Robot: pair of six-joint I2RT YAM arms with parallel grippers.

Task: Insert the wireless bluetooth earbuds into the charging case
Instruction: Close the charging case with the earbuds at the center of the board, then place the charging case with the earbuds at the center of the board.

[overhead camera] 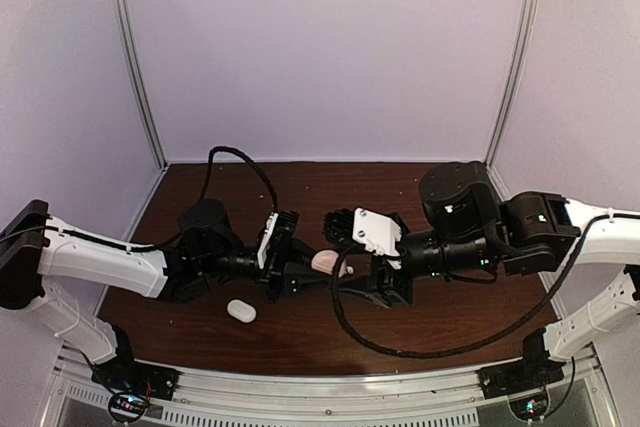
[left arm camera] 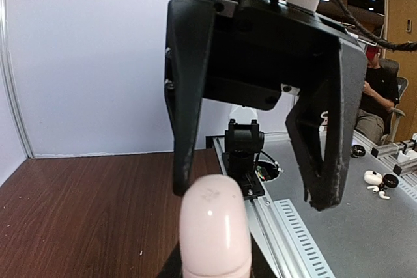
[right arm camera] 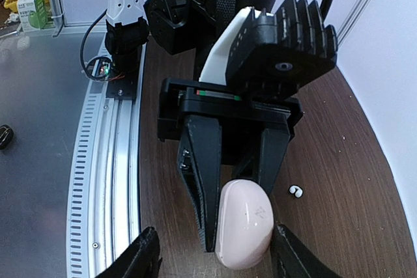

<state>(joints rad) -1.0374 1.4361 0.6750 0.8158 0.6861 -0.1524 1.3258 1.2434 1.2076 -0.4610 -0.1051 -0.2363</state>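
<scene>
At the middle of the table (overhead camera: 300, 332), I have the left gripper (right arm camera: 238, 216) clamped on the pink charging case (right arm camera: 244, 226), with the case's free end presented toward the other arm. The case appears closed and, as far as I can tell, is held off the surface. The right gripper (left arm camera: 255, 196) faces it with jaws apart, one finger to each side of that free end, grasping nothing. One earbud (right arm camera: 296, 191) lies loose on the wood just beside the case; I cannot locate the second. A white oval case (overhead camera: 241, 310) lies apart, near the left arm. I judge the step in hand to be opening the lid, ahead of any insertion. The next move calls for pinching the lid end only, holding the left grip firm, then hinging the lid back without twisting the case loose.
</scene>
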